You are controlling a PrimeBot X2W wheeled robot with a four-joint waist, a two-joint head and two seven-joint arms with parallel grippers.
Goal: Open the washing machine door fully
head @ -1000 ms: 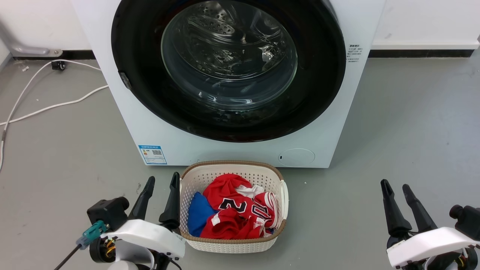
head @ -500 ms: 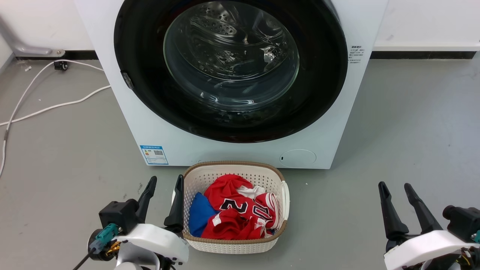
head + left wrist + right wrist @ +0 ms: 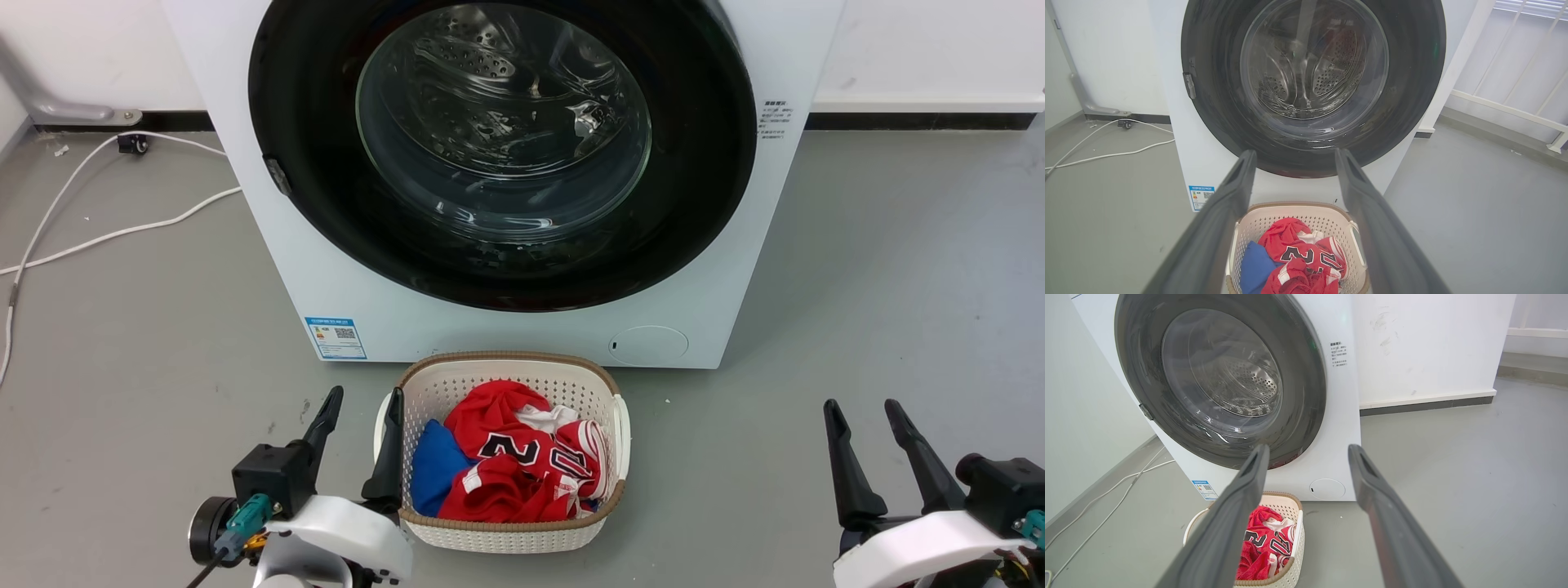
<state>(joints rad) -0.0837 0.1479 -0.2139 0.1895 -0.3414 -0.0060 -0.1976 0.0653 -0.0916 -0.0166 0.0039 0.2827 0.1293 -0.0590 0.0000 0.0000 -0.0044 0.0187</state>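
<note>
Grey floor [image 3: 898, 245] is lightly scuffed. White walls [image 3: 922, 49] are edged by dark skirting [image 3: 914, 117]. White cable [image 3: 122, 229] is laid across it, left. White railing [image 3: 1515, 110] noted.

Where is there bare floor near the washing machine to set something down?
Bare grey floor: right of the washing machine, between laundry basket and right gripper; also left, between machine and white cable. Crowded: before the door, where the basket stands beside the left gripper.
</note>
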